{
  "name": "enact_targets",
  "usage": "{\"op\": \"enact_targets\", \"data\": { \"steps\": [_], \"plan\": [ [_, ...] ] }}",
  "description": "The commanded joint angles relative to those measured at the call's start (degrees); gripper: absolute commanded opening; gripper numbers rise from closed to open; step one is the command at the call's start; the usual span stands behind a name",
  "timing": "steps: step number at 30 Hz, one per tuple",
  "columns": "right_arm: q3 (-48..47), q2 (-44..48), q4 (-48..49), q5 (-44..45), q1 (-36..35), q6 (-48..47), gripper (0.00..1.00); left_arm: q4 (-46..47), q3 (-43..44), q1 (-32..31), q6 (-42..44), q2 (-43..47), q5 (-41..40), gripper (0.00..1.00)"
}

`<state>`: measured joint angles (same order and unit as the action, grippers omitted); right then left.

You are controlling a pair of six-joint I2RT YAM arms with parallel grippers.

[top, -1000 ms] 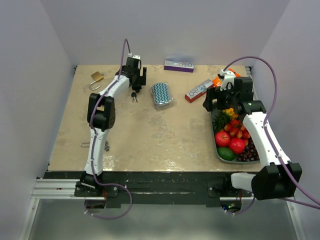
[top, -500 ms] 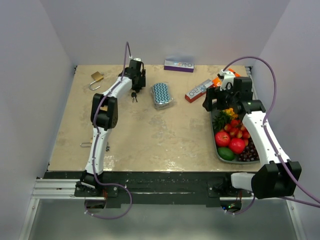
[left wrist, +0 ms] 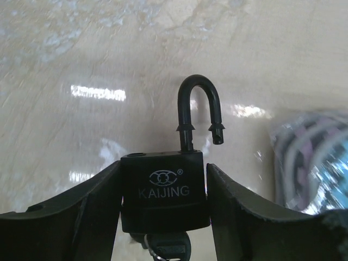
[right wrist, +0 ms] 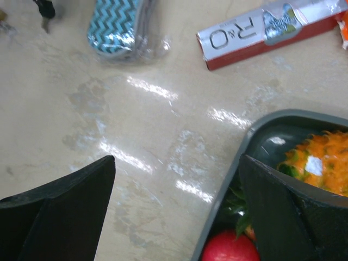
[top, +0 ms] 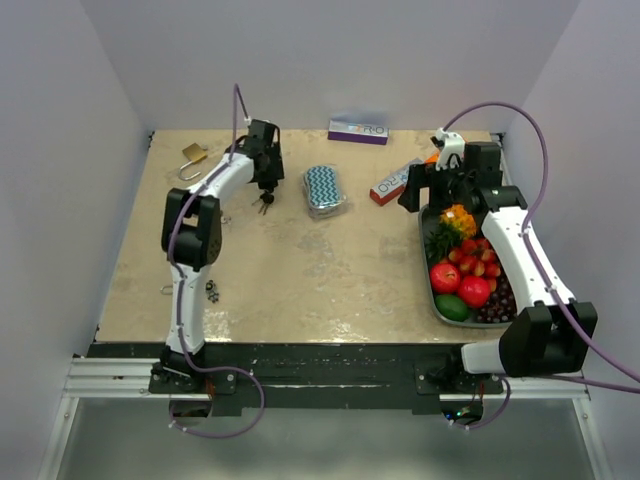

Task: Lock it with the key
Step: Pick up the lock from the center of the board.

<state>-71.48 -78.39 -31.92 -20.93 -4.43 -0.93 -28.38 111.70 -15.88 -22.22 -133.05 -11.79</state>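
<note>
We find the black padlock [left wrist: 163, 201] at eleven o'clock on the table [top: 300, 280], its body clamped by the left gripper [left wrist: 163, 169], key [left wrist: 169, 249] seated at its six o'clock — yet the shackle [left wrist: 200, 82] stands raised and free, so we judge pressing home and turning outstanding.

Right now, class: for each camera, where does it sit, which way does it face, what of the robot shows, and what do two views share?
Top external: above and behind the arms, looking down on the table; both arms, left gripper and right gripper show.
Left wrist: on the left arm, looking along its fingers at the black padlock between them.
Right wrist: on the right arm, looking down at table and tray; its spread fingers show.
Top and right wrist share the zigzag pouch.
</note>
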Motion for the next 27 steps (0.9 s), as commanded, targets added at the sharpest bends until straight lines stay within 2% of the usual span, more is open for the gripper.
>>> {"op": "enact_targets", "data": {
  "steps": [1, 6, 10, 11, 13, 18, 21, 27],
  "plan": [
    [-0.06, 2.54, 10.11, -6.49, -0.4, 10.12, 0.99, 5.53, -6.99, 0.15, -9.67, 17.81, 3.35, 0.0],
    [-1.29, 1.05, 15.38, -4.66, -5.05, 17.53, 0.99, 5.17, -13.25, 0.15, -18.19, 27.47, 9.58, 0.0],
    [0.72, 2.54, 22.77, 1.23, -8.75, 29.88, 0.99, 5.09, -18.61, 0.15, -22.77, 33.46, 11.53, 0.0],
    [1.34, 3.15, 24.26, 4.98, -9.8, 32.19, 0.99, 5.09, -19.23, 0.15, -23.57, 34.61, 11.53, 0.0],
    [1.17, 2.9, 27.17, 8.26, -14.28, 36.95, 0.99, 4.91, -20.64, 0.23, -25.59, 37.07, 13.63, 0.0],
    [-6.54, -4.57, 26.39, 20.81, -28.41, 39.16, 0.99, 4.65, -22.57, 1.02, -29.28, 41.11, 16.53, 0.0],
    [-10.85, -10.0, 25.51, 25.83, -33.61, 38.46, 0.99, 4.83, -24.85, 2.34, -32.7, 42.43, 19.69, 0.0],
    [-15.26, -16.7, 26.29, 29.8, -38.37, 39.16, 0.99, 6.84, -31.18, 6.21, -40.08, 44.63, 27.42, 0.0]
  ]
}}
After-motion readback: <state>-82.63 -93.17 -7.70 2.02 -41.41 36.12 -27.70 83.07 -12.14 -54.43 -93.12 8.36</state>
